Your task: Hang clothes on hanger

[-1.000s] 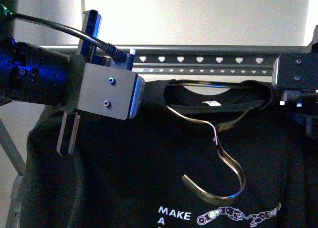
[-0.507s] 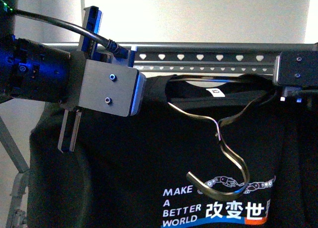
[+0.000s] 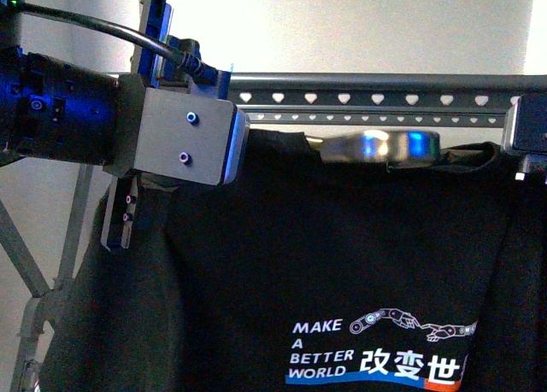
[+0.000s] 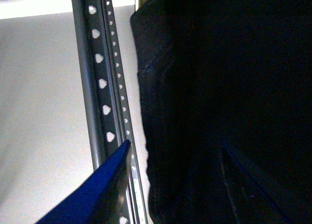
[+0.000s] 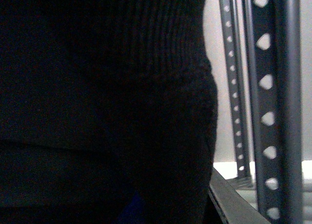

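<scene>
Left claw sits at one shoulder of the black T-shirt and right claw at the other. Both wrist views are filled with dark cloth, with some lying between the left claw's blue fingers, so I cannot tell the opening or grip of either. Shirt hangs high and spread, its shiny coat hanger hook just under the lower rail of the clothes rack behind. Judged: lift done, hooking on and release remain.
</scene>
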Available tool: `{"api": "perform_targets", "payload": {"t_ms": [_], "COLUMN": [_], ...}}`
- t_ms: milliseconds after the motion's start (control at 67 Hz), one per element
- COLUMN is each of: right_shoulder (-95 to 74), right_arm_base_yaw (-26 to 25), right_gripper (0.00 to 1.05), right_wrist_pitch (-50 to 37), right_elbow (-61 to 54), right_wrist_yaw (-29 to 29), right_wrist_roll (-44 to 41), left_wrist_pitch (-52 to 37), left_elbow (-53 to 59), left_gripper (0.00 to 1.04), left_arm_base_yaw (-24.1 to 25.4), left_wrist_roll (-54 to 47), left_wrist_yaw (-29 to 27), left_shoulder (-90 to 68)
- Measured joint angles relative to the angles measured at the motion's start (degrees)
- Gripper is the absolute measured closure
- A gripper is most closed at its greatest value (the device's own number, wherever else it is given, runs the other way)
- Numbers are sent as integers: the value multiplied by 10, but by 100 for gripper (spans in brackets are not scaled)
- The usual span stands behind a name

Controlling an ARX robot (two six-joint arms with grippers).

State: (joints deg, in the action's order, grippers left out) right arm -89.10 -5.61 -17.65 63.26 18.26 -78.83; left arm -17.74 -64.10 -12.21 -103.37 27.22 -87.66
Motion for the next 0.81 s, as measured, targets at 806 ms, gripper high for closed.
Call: {"api": "perform_targets", "payload": {"t_ms": [806], "right_shoulder": [51], "right_arm_base_yaw": [-176], "right_gripper": [94], "right_wrist_pitch": [440], "right_elbow": [-29], "right_wrist_yaw": [173], "right_wrist_roll": [140], "left_wrist_pitch": [-107], "left_elbow": [3], "left_gripper": [7], "left_arm_base_yaw": [1], "left_wrist_roll": [453], "left_wrist_yaw": [-224], "left_shoulder": [1]}}
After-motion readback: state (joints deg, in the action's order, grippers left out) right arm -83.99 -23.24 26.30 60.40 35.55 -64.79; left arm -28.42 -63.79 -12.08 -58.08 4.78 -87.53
